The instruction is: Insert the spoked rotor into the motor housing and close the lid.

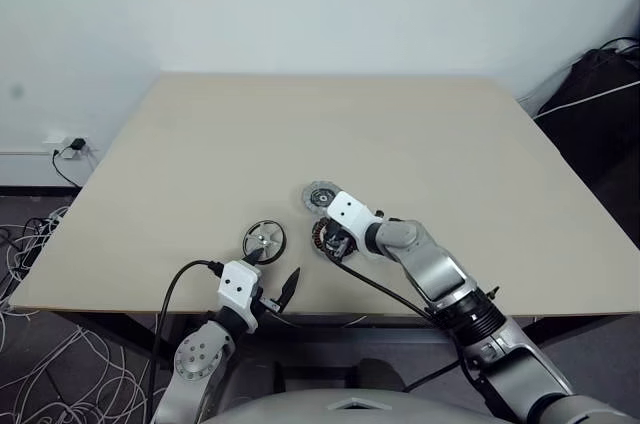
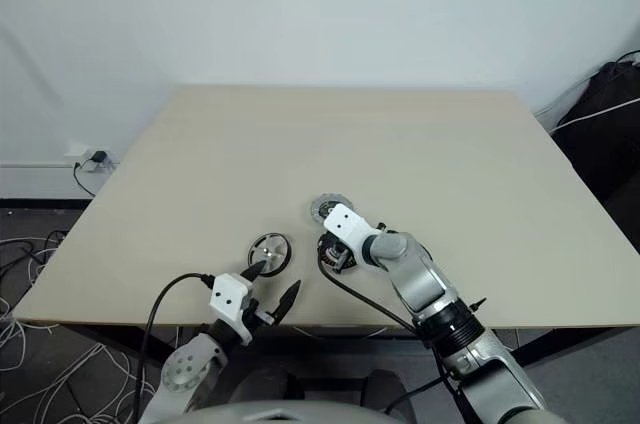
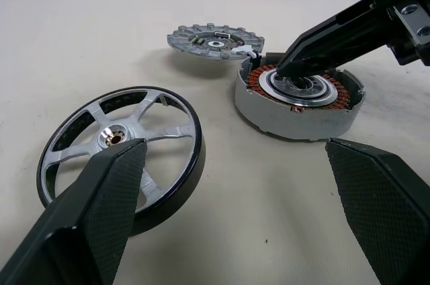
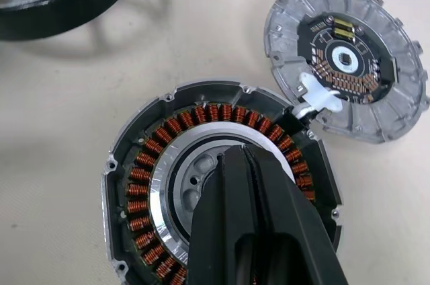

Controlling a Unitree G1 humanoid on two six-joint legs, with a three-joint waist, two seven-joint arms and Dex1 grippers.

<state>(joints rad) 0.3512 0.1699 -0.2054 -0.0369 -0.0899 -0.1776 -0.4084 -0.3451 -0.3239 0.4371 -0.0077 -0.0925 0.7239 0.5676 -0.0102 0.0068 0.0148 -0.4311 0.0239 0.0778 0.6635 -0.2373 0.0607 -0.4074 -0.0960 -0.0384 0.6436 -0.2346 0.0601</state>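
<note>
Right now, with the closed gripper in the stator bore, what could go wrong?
1. The right gripper, shut, points into the silver centre of the round copper-wound motor housing; a slip sideways could scrape the windings.
2. The dull-grey notched lid lies against the housing rim, so nudging the housing may drag it.
3. The open left gripper sits just short of the shiny spoked rotor; closing off-centre could skid it.

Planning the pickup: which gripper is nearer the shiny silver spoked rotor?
Left. The open left gripper sits just short of the shiny silver spoked rotor; the shut right gripper is off to the side, tips in the copper-wound motor housing.
</note>
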